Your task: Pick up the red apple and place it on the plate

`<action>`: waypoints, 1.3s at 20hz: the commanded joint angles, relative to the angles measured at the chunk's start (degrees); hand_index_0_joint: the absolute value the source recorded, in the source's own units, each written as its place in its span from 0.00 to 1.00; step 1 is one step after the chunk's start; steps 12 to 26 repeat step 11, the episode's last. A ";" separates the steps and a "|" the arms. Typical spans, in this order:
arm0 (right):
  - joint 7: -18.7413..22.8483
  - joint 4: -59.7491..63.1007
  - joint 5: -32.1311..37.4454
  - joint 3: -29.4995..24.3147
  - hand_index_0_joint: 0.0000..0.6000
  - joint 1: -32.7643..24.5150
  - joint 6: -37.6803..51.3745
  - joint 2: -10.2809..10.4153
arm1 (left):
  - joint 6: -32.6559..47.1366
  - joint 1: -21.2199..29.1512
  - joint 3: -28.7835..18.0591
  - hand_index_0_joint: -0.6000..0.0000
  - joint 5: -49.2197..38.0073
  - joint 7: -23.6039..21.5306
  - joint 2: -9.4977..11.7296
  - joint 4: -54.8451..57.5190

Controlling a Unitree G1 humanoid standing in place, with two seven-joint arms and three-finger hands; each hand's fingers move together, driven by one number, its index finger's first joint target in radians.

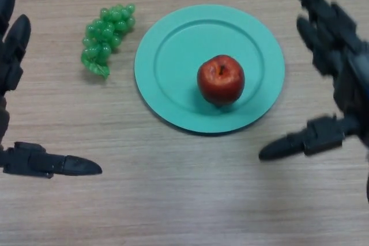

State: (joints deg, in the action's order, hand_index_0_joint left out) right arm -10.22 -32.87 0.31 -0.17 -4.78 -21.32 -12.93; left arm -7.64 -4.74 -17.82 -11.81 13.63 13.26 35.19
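Wooden desk (173, 200) carries a plate (167, 56) with the apple (221, 79) on it, grapes (105, 37) alongside, left hand (11, 56) and right hand (340, 67) both released.

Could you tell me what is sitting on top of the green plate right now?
Only the red apple sits on the plate, right of centre, stem up. The patch of plate directly beneath it is covered. The green grapes lie off the plate, on the table.
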 commanded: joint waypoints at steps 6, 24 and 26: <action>5.97 -9.06 2.64 -1.53 0.00 2.85 9.98 0.20 | 7.20 0.63 -0.17 1.00 0.37 0.01 1.52 2.19; 5.03 -12.68 2.84 -1.66 0.00 4.16 7.18 0.17 | 3.82 1.35 -1.09 1.00 -0.18 0.22 1.92 4.86; 5.03 -12.68 2.84 -1.66 0.00 4.16 7.18 0.17 | 3.82 1.35 -1.09 1.00 -0.18 0.22 1.92 4.86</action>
